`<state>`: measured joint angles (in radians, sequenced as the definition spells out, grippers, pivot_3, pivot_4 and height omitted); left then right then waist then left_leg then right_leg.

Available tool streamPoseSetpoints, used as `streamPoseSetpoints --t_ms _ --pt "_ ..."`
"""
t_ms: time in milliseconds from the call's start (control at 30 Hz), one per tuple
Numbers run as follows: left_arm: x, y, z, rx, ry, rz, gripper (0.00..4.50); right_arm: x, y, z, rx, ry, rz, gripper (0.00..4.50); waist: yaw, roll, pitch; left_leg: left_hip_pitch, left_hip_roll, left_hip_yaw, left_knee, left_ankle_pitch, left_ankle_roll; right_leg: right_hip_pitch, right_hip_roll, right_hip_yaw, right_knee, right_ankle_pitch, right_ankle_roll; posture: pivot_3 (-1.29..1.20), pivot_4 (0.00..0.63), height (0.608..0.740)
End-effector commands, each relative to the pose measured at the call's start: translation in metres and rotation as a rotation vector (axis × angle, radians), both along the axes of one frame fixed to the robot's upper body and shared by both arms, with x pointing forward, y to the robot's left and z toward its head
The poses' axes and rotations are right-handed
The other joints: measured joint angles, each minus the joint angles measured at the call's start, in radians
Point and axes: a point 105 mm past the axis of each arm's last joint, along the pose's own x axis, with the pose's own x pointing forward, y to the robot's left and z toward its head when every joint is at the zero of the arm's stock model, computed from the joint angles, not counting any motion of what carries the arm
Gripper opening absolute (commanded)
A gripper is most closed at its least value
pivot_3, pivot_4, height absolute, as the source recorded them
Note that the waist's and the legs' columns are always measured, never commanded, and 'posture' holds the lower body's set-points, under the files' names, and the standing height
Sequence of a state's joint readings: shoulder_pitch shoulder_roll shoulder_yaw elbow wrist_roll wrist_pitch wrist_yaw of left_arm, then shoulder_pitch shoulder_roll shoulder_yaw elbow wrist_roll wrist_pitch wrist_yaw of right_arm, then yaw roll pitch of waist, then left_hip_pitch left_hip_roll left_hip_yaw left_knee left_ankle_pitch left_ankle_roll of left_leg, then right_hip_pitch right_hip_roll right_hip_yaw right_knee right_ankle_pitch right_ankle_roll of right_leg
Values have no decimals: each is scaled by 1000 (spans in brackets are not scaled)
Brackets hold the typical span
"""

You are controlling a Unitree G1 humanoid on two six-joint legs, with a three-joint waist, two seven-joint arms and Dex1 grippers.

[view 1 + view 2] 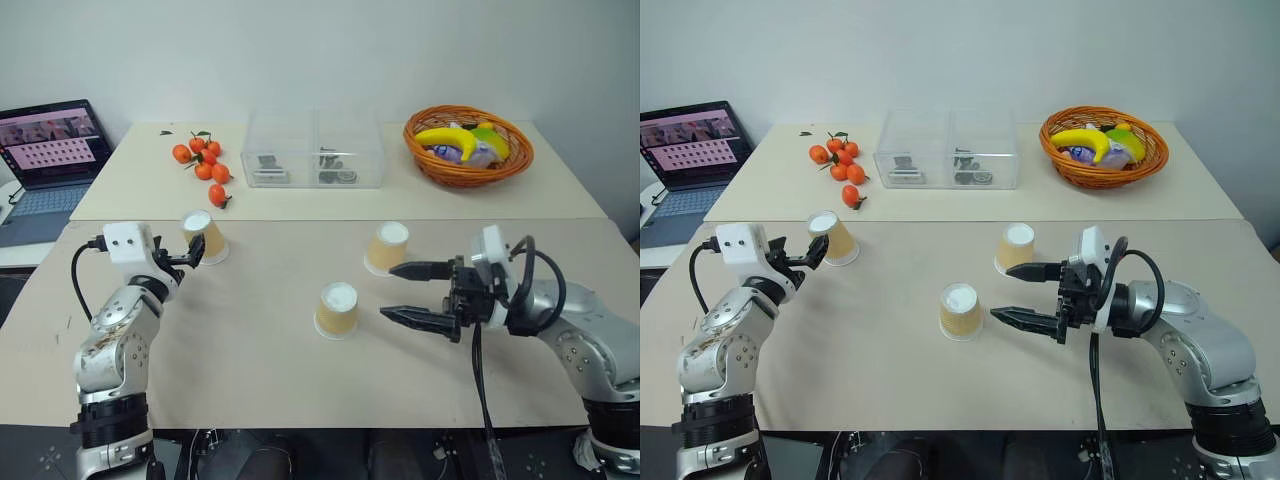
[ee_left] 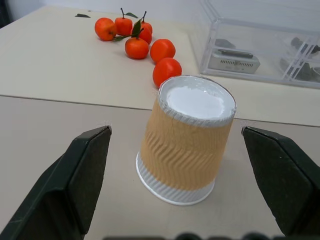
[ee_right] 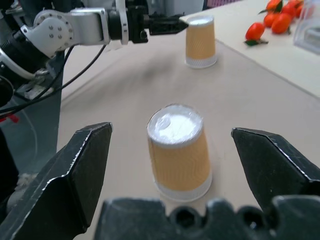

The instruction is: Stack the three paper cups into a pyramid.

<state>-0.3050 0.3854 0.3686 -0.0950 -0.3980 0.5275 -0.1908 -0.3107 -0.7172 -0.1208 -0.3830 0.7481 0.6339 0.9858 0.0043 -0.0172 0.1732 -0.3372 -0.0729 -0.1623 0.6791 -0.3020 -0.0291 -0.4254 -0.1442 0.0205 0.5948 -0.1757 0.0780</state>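
Three tan-orange paper cups stand upside down and apart on the beige table (image 1: 260,350). The left cup (image 1: 205,236) is right in front of my left gripper (image 1: 193,254), which is open; in the left wrist view this cup (image 2: 186,140) sits ahead, between the spread fingers (image 2: 80,175). The middle cup (image 1: 337,310) stands just left of my right gripper (image 1: 388,291), open and pointing left at it. The right wrist view has that cup (image 3: 179,150) between the black fingers (image 3: 75,170). The third cup (image 1: 387,247) stands just behind the right gripper's upper finger.
On the rear table lie a cluster of oranges (image 1: 203,165), a clear plastic box (image 1: 313,150) and a wicker basket (image 1: 468,170) with bananas. An open laptop (image 1: 50,150) sits at the far left. Bare table stretches between the cups.
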Motion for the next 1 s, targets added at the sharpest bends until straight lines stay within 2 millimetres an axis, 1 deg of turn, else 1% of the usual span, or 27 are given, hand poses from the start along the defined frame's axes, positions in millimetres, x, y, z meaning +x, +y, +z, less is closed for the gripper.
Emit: streamPoseSetpoints --t_ms 33,167,267,433,600,1000 --pt "3 8 9 32 -44 10 4468 0 -4 24 70 -87 -38 4500 2 0 0 0 0 0 0 0 0 0 0 0 0 0 0 0 150 728" --pt "6 10 6 46 -38 0 4468 2 -4 24 88 -94 -74 4500 4 0 0 0 0 0 0 0 0 0 0 0 0 0 0 0 150 728" --pt "13 8 4 63 -33 -17 4468 5 -2 26 115 -101 -92 4500 4 0 0 0 0 0 0 0 0 0 0 0 0 0 0 0 150 728" --pt "27 -5 5 103 -28 -84 4468 4 1 26 119 -104 -88 4500 4 0 0 0 0 0 0 0 0 0 0 0 0 1 0 0 150 728" --pt "35 -17 9 133 -44 -143 4468 4 1 27 115 -105 -87 4500 -1 0 0 0 0 0 0 0 0 0 0 0 0 1 0 0 150 728" --pt "56 -20 11 113 -52 -133 4468 2 -1 25 106 -99 -97 4500 -5 0 0 0 0 0 0 0 0 0 0 0 0 1 0 0 150 728"
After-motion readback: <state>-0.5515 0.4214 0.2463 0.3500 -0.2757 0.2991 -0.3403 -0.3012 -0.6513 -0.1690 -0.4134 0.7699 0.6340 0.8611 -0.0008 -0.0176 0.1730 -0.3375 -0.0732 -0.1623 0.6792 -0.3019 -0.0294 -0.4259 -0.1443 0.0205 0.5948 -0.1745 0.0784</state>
